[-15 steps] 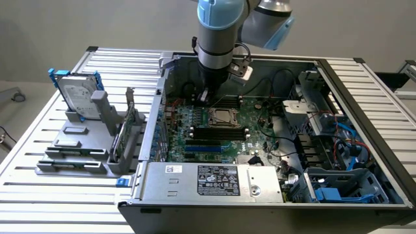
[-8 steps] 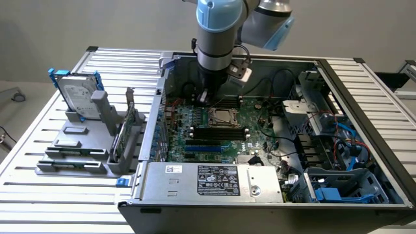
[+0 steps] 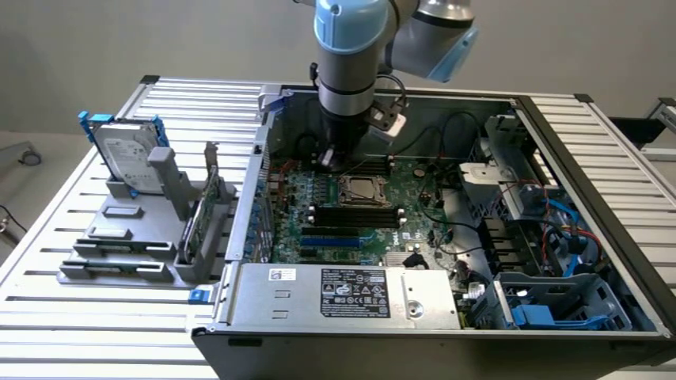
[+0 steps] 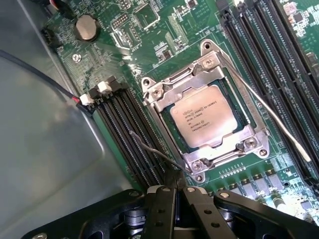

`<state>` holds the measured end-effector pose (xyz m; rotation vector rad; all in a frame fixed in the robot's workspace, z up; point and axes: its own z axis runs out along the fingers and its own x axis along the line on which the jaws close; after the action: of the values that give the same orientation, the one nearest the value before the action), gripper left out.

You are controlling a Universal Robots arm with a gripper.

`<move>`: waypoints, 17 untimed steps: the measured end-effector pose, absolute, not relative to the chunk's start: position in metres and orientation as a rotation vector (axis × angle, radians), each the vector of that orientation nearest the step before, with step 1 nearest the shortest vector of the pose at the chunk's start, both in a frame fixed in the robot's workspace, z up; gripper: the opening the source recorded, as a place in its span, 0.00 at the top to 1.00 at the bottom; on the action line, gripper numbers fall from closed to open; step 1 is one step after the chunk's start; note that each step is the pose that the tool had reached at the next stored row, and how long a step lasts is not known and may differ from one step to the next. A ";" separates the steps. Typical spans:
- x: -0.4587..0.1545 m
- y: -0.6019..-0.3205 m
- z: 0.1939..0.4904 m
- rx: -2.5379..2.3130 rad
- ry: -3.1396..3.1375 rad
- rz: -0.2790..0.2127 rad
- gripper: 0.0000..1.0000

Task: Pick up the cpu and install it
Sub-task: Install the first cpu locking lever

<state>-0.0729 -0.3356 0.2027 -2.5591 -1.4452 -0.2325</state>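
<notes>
1. The cpu [image 4: 203, 115] lay flat in its socket on the motherboard [image 4: 164, 45], with its silvery lid and small printed lettering facing up.
2. It was square, so it had no long axis. Its edges ran parallel to the metal socket frame [image 4: 251, 144] around it. In the exterior view its sides sat square with the black memory slots [image 3: 354, 215] just beside it.
3. The lid looked smooth and dull-bright with rounded corners. The frame was brushed steel with screw heads at its corners.
4. A thin, straight wire lever [image 4: 264, 107] ran along one side of the frame and past its corner. Whether it was latched could not be told.
5. The gripper [image 4: 175, 191] hung low inside the computer case [image 3: 591, 142], over the board just beside one corner of the socket. Its black fingers [image 4: 162, 209] were pressed together with nothing between them. Whether their tips touched the board could not be told.
6. The board was glossy green and crowded with small parts, among them a round coin battery [image 4: 85, 26] and long, narrow, ribbed slots.
7. Outside the case, a silver hard drive [image 3: 127, 154] with blue rails stood upright in a grey holder on the slatted metal table [image 3: 63, 317].
</notes>
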 end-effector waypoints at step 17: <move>-0.079 -0.332 0.200 -2.627 -1.340 -0.242 0.89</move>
<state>-0.0794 -0.3322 0.1999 -2.6274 -1.3396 -0.2421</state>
